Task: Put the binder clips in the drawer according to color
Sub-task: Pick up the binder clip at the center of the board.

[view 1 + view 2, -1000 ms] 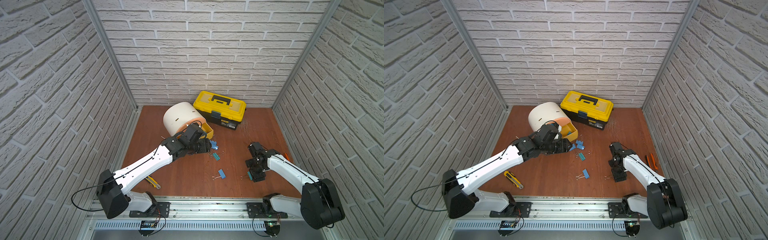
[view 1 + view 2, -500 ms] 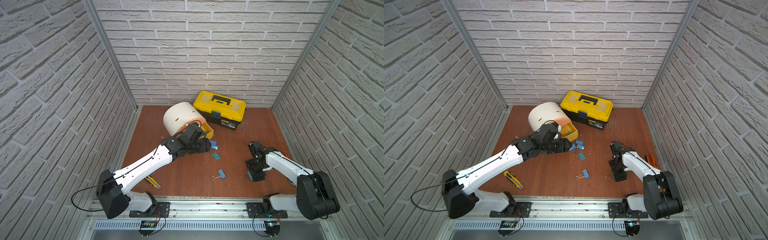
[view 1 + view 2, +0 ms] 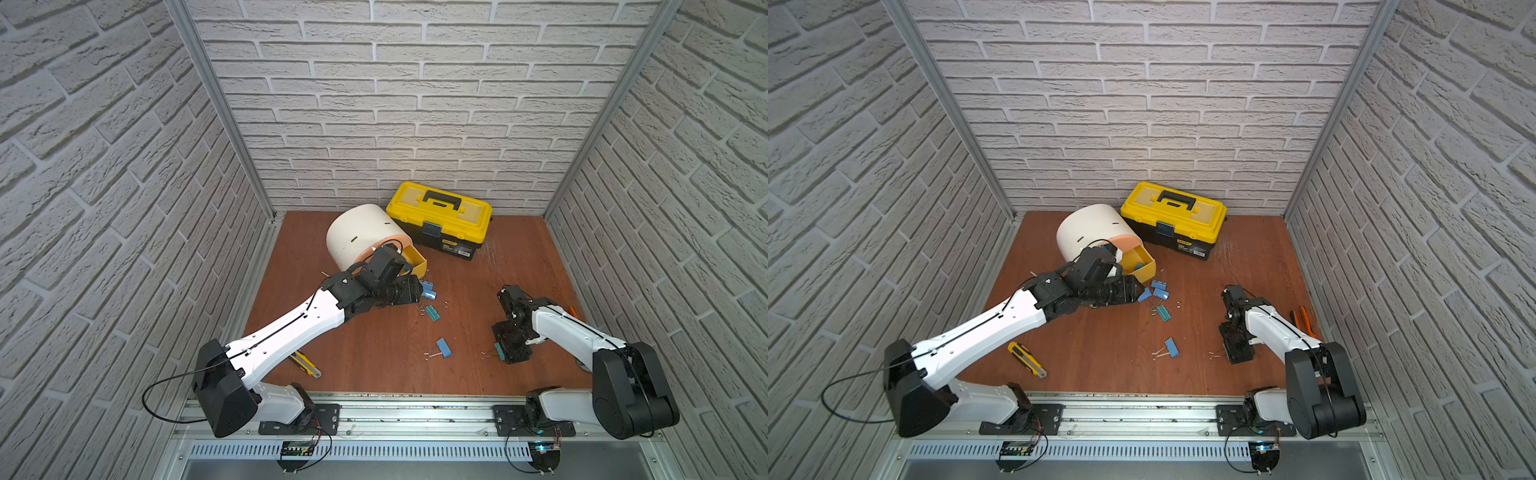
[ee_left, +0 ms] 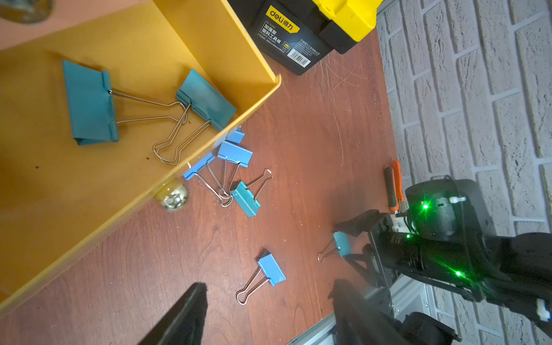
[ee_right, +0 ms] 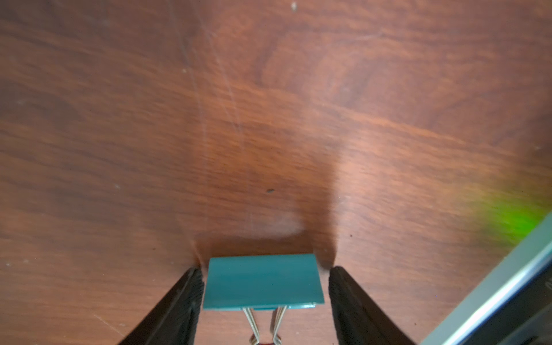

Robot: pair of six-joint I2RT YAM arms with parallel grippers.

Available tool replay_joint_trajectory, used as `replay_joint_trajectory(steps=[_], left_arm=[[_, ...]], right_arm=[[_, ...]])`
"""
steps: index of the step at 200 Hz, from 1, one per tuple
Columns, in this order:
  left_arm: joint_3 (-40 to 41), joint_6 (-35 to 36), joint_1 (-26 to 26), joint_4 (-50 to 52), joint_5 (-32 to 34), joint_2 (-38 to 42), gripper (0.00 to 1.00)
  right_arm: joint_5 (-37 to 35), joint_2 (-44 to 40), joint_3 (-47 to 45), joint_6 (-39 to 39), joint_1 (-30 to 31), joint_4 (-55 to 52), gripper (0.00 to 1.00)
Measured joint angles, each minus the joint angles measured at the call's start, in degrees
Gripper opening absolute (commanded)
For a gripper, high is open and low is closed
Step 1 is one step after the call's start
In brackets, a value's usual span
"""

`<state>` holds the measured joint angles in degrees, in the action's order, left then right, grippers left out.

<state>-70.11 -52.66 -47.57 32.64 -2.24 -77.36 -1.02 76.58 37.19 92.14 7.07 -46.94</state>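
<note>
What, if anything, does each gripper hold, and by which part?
Nothing is held. The right gripper straddles a teal binder clip, jaws not yet closed on it; the left gripper is open and empty.

Reddish-brown wooden tabletop (image 3: 374,365), scratched. Far centre: white drum-shaped drawer cabinet (image 3: 357,237), with yellow-black toolbox (image 3: 440,216) just right of it. Centre: cluster of blue and teal binder clips (image 3: 428,290). Nearer: single blue clip (image 3: 443,347); teal clip (image 3: 498,352) to its right. Near left: utility knife (image 3: 1025,359). Right edge: orange-handled pliers (image 3: 1305,319).
</note>
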Motion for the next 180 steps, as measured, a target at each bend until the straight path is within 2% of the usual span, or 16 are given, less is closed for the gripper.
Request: replay_joint_trajectory(steps=[56, 120, 180], left_arm=[[0.0, 0.0, 0.0, 0.0, 0.0, 0.0, 0.71], [-1.3, 0.0, 0.0, 0.1, 0.0, -0.7, 0.71], [-4.0, 0.6, 0.7, 0.7, 0.1, -1.3, 0.71]], right_arm=[[0.2, 0.0, -0.3, -0.1, -0.3, 1.0, 0.54], [1.6, -1.0, 0.4, -0.4, -0.6, 1.3, 0.48], [5.5, -1.1, 7.9, -0.9, -0.7, 1.3, 0.43]])
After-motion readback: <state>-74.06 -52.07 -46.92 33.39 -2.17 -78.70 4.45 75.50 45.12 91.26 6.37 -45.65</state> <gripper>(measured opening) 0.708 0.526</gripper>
